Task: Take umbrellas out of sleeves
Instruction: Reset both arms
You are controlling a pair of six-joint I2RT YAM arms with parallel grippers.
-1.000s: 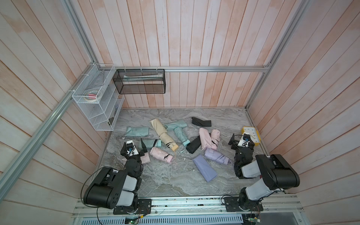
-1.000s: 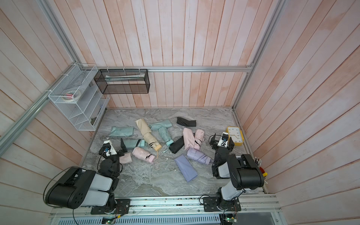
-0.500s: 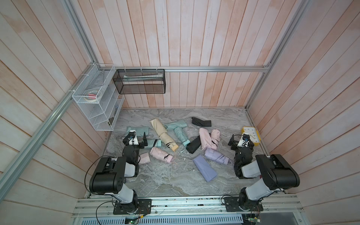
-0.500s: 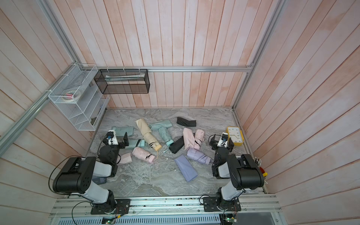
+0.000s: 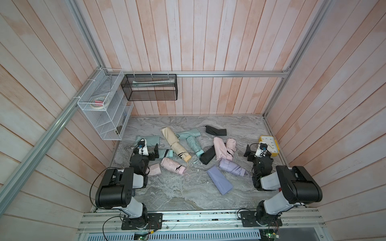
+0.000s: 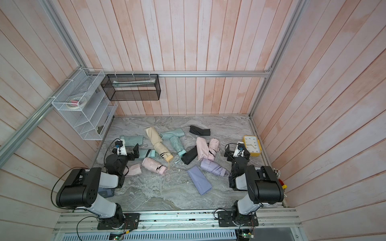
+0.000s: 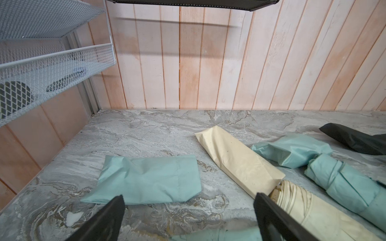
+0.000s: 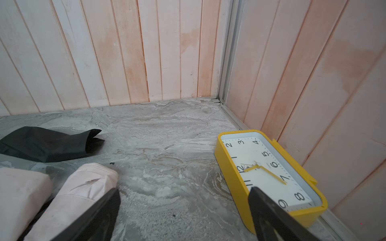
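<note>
Hovering open and empty, left gripper (image 7: 189, 200) faces the half-sleeved cream-yellow umbrella (image 7: 302, 208); right gripper (image 8: 184, 192) also open and empty; next, probably, grip its sleeve (image 7: 236, 158).

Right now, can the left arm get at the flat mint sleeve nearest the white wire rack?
Probably yes. The left hand is open and sits just short of the flat mint sleeve, with nothing lying between them. The cream umbrella lies close beside the hand but apart from the sleeve.
</note>
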